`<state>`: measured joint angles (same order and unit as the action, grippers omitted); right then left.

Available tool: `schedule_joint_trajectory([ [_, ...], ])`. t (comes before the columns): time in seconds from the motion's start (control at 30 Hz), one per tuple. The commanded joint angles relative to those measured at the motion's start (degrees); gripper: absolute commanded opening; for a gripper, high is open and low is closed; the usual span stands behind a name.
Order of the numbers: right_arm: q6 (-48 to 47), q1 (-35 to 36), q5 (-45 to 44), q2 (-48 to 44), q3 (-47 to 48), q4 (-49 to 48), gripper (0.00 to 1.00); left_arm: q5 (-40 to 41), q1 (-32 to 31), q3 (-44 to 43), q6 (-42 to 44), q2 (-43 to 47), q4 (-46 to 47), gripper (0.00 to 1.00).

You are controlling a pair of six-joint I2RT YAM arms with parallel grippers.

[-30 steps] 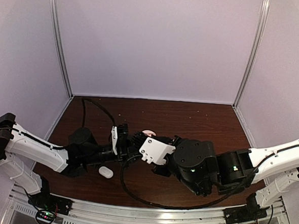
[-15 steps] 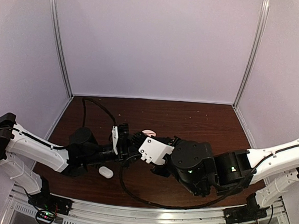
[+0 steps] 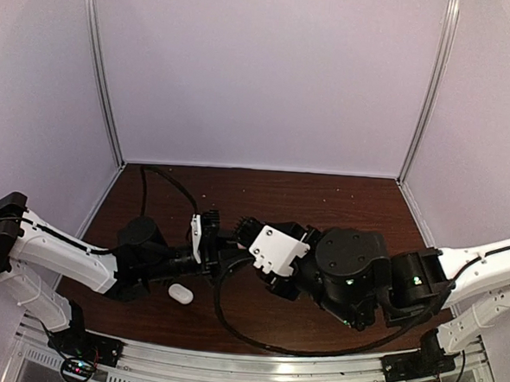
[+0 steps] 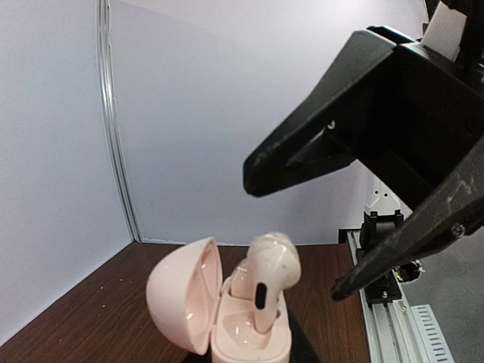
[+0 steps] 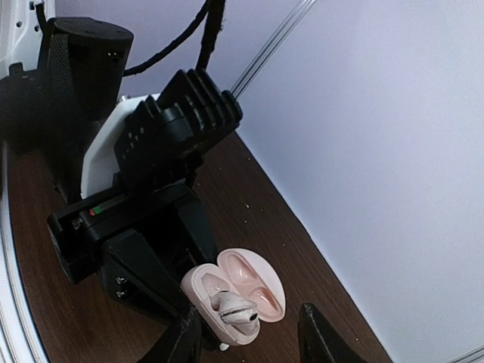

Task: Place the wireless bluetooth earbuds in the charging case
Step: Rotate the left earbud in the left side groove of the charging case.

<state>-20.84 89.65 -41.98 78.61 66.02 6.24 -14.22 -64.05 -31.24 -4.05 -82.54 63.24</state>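
My left gripper (image 3: 223,241) is shut on the base of an open pink charging case (image 4: 189,302), lid hinged to the left. One white earbud (image 4: 266,276) stands in the case's right slot, stem down and head sticking up; the other slot looks empty. In the right wrist view the case (image 5: 253,283) and the earbud (image 5: 238,308) lie just beyond my right gripper (image 5: 249,342), which is open and empty with its fingers spread either side. In the left wrist view the right fingers (image 4: 302,151) hang above the earbud, apart from it. The second earbud is out of view.
A white oval case (image 3: 179,294) lies on the brown table (image 3: 341,205) near the left arm. A black cable (image 3: 229,324) loops over the table's front. White walls close in the back and sides. The left gripper's body (image 5: 151,151) crowds the right wrist view.
My right arm has shifted right and its fingers now cover the pink case in the top view. The left arm has held still.
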Motion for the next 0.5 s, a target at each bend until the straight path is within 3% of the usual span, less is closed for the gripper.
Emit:
schedule_joint_trajectory([
  [0.0,0.7,0.3,7.7,-6.0,-0.8,0.8,0.49,-2.3,0.4,-0.2,-0.6,1.2,2.0,0.00],
  [0.23,3.0,-1.1,18.5,-12.0,0.6,8.1,0.70,-11.4,0.7,-1.1,-0.2,2.4,-2.2,0.00],
  [0.47,6.7,-4.8,30.6,-10.8,5.1,18.7,0.73,-22.8,1.0,-3.9,-1.6,1.3,-5.9,0.00],
])
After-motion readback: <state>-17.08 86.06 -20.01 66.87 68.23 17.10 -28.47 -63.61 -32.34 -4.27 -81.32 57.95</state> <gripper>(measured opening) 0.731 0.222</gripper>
